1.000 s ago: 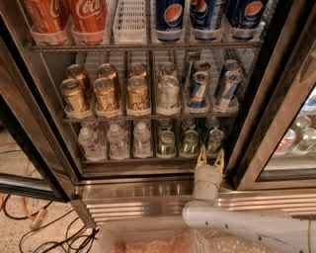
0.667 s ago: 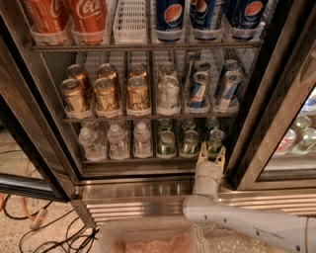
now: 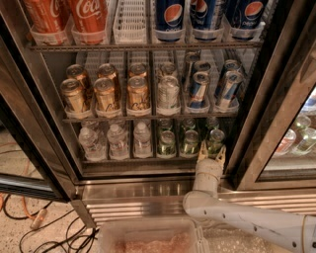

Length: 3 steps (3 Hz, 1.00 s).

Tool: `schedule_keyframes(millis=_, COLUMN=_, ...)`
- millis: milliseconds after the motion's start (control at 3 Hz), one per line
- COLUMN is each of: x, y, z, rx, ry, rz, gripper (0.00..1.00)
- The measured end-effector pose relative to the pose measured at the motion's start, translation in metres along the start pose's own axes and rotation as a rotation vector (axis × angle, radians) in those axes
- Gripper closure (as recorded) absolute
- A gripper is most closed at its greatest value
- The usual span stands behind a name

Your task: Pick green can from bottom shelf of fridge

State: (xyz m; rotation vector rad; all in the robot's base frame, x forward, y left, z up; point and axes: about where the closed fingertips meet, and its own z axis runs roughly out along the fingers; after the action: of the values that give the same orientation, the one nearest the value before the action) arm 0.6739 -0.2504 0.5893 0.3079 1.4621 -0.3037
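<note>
Pale-green, the green can (image 3: 215, 139) stood rightmost on the bottom shelf (image 3: 123, 159) of the fridge (image 3: 138, 191). The pincer (image 3: 212, 150), fingers apart, flanked its base. A neighbouring can (image 3: 189, 142) stood just beside it and water bottles (image 3: 118, 141) stood farther left.

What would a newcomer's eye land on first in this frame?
The white arm slanting in from the lower right, its gripper at the front of the bottom shelf, jaws open just before the rightmost green can. Next, the bright red Coca-Cola cans at top left and the blue Pepsi cans beside them, high in the fridge.
</note>
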Motion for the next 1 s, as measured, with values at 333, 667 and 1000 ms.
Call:
schedule_keyframes(millis=333, x=0.0028, y=-0.001, z=0.0084, rx=0.01, ry=0.006, rz=0.004, gripper=0.41)
schedule_keyframes(millis=667, x=0.0048, y=-0.0015, z=0.0146, rx=0.016, ry=0.011, rz=0.005, gripper=0.46)
schedule_keyframes(millis=1000, x=0.0047, y=-0.0014, z=0.0141, rx=0.016, ry=0.011, rz=0.005, gripper=0.65)
